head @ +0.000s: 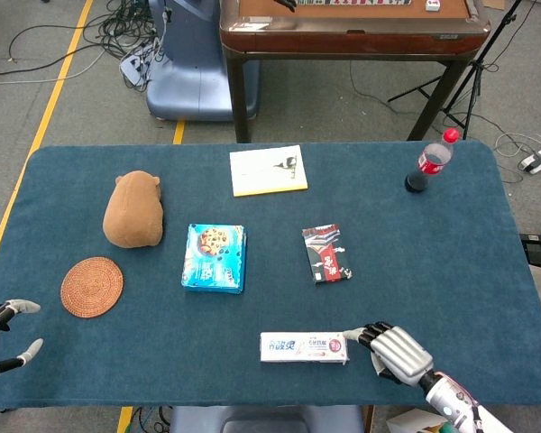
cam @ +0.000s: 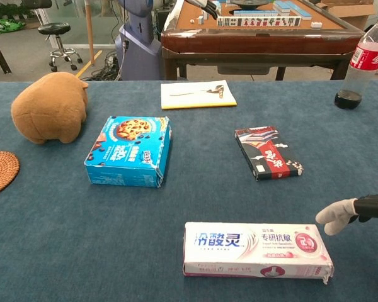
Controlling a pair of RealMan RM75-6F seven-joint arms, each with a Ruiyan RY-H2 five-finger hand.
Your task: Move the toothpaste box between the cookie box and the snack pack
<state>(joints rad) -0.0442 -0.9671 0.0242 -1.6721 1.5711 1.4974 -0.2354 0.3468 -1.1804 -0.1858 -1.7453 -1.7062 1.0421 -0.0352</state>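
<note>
Your toothpaste box lies flat at the lower middle of the frame, below the gap between the cookie box and the snack pack. Your right hand sits at its right end, fingers loosely curled, holding nothing. Your left hand rests spread and empty at lower left

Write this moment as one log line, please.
toothpaste box: near table edge, not moved | right hand: beside its end, open | left hand: open, idle
</note>
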